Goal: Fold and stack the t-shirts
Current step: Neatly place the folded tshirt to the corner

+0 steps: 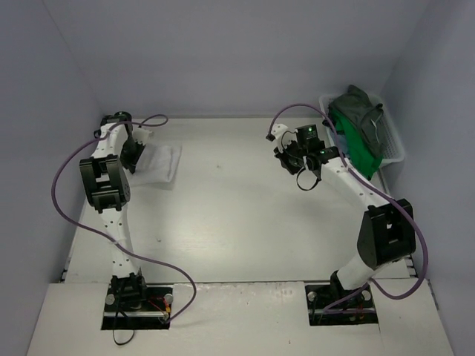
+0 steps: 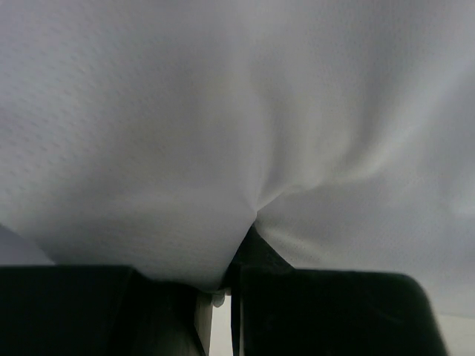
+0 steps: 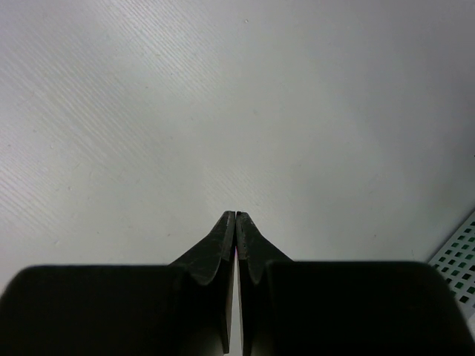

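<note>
White table [image 1: 237,222] underneath everything. At its far right edge, a white mesh basket [image 1: 395,144], holding a bright green t-shirt [image 1: 353,144] with a dark grey-green t-shirt [image 1: 364,111] heaped on top. At far left, lying on the table, a white t-shirt [image 1: 160,163]. Left gripper [image 2: 236,256] pinched together on a gathered fold of that white cloth. Right gripper [image 3: 236,221] closed on nothing, tips touching, poised over bare table near the basket's corner.
</note>
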You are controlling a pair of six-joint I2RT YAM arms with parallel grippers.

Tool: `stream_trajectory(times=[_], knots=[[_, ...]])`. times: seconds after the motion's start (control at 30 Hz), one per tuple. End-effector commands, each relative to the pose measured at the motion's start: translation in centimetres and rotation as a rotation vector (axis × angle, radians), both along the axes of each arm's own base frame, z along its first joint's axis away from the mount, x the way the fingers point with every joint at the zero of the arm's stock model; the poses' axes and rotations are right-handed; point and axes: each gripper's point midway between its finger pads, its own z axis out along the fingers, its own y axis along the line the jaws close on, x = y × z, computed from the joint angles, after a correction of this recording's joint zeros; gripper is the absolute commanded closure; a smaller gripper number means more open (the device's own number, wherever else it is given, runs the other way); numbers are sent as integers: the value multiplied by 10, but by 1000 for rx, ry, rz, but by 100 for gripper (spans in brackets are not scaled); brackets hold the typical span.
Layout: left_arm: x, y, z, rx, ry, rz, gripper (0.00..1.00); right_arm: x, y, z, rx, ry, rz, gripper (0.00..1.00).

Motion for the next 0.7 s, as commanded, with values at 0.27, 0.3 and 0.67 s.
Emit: stream_trajectory(times=[0.27, 0.3, 0.67], knots=[[53, 117, 60, 436, -221, 105, 100, -2, -12, 23, 53, -67, -6, 100], [58, 120, 58, 445, -231, 108, 100, -2, -12, 22, 58, -64, -4, 100], [86, 122, 38, 420, -282, 169, 100, 0, -15, 15, 58, -46, -17, 100]])
